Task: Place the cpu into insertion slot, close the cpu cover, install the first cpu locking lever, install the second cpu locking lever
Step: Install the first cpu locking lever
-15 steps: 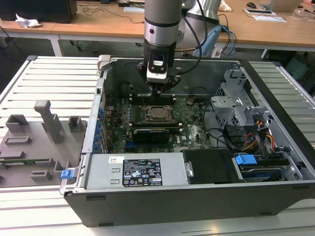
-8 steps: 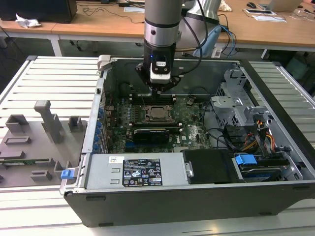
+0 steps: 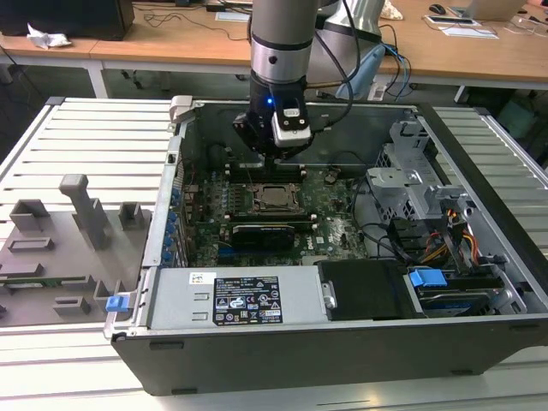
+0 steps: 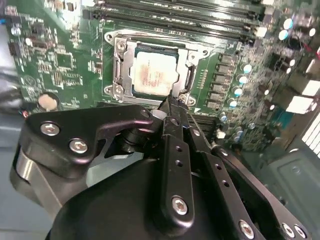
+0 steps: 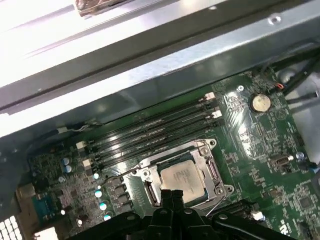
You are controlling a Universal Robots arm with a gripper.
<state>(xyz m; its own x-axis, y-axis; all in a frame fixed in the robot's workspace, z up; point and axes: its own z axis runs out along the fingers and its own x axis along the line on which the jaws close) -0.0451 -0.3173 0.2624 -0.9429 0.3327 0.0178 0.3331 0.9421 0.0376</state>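
Note:
The cpu point(image 5: 182, 177) point(image 4: 155, 75) lies flat in the insertion slot point(image 3: 276, 197) on the green motherboard inside the open computer case. The silver cpu cover point(image 5: 207, 155) point(image 4: 122, 67) lies down around it, its window showing the chip's metal top. A thin wire lever point(image 5: 122, 172) runs along one side of the socket and another point(image 5: 220, 206) along the opposite side. My gripper point(image 4: 172, 102) point(image 5: 171, 194) point(image 3: 272, 163) is shut with nothing between its fingers. Its tips hover at the socket's edge, just beside the cpu.
Long black memory slots point(image 5: 150, 132) run beside the socket, towards the case wall point(image 5: 150, 75). A long black card point(image 3: 261, 233) sits in front of the socket in the exterior view. A drive cage point(image 3: 411, 184) and cables point(image 3: 454, 240) are at the exterior view's right, grey fixtures point(image 3: 77, 214) at its left.

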